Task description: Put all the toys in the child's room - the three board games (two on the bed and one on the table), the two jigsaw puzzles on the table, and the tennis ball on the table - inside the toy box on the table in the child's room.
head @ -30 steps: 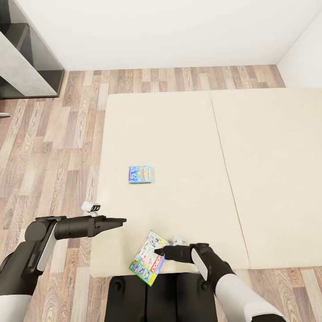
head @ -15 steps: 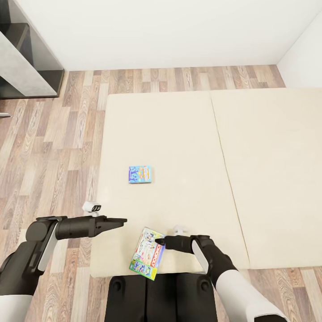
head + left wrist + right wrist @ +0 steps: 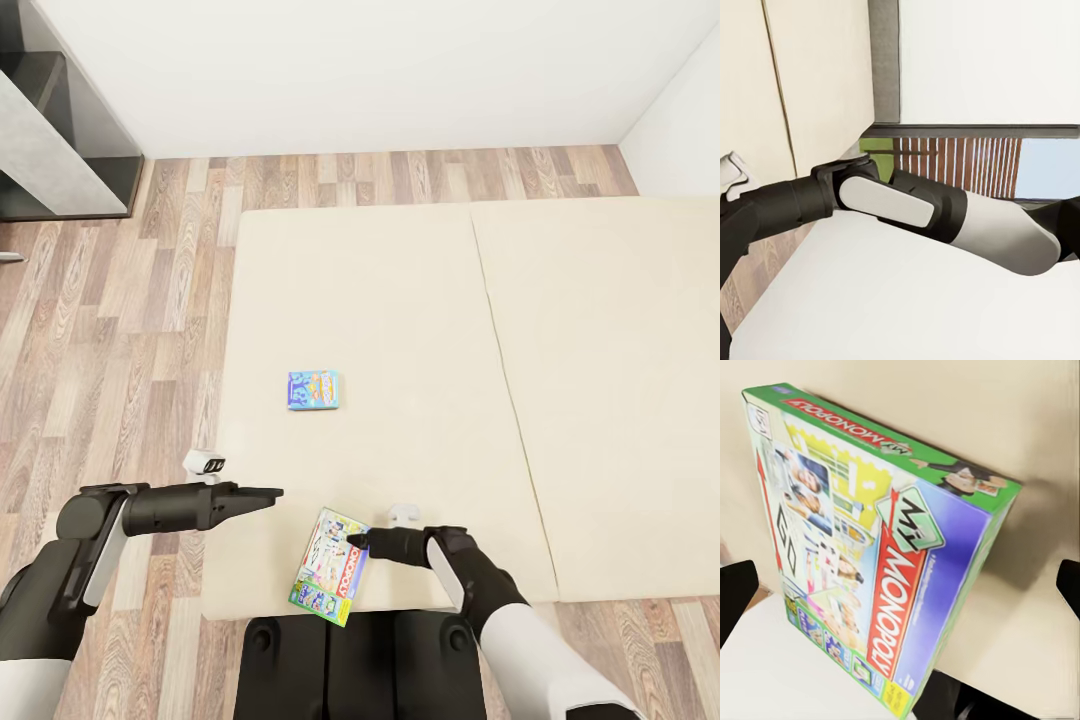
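Fingers of the right gripper (image 3: 352,541) spread wide, tips at the green board game (image 3: 331,566) on the bed (image 3: 420,330) edge; left gripper (image 3: 272,492) looks closed, hovering; blue game (image 3: 313,390) mid-mattress

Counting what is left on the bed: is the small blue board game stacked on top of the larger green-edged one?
No. In the head view the small blue board game lies alone on the bed, well apart from the larger green-edged board game near the edge.
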Controlling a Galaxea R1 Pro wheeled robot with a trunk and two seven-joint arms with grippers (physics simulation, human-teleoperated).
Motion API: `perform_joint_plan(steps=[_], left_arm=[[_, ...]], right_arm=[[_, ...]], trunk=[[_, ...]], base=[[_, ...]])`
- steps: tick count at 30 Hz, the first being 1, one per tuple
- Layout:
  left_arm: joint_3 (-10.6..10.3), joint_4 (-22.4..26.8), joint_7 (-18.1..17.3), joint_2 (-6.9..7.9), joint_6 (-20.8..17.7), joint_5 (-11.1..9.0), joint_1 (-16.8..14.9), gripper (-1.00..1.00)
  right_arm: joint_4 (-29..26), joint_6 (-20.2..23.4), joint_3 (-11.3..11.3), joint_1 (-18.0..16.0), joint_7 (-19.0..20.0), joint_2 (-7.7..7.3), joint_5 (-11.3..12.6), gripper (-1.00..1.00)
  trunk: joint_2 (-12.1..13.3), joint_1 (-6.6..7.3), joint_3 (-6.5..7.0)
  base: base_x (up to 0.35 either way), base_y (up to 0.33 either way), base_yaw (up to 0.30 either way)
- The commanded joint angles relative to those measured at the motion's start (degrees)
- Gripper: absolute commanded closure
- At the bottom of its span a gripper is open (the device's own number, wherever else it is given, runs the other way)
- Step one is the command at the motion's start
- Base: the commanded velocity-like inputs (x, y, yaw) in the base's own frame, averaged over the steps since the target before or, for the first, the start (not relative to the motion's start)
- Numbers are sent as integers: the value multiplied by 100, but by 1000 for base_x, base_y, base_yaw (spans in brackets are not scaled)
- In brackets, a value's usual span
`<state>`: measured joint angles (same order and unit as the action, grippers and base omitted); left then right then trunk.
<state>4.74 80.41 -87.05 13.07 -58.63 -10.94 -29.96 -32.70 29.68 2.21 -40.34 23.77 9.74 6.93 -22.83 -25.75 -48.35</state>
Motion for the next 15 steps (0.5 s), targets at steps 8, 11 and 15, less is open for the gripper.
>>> perform_joint_plan(steps=[8, 11, 15], left_arm=[[-1, 1, -16, 4, -61, 2, -1, -100], [13, 2, -15, 9, -61, 3, -1, -100], [22, 4, -15, 5, -61, -2, -1, -100]], right_arm=[[20, 32, 19, 6, -288, 25, 74, -100], [24, 36, 23, 7, -327, 25, 80, -100], [35, 17, 12, 8, -365, 25, 86, -100]], trunk=[[-9, -3, -6], [-9, -3, -6], [-9, -3, -6]], base=[[0, 0, 0], [0, 0, 0], [0, 0, 0]])
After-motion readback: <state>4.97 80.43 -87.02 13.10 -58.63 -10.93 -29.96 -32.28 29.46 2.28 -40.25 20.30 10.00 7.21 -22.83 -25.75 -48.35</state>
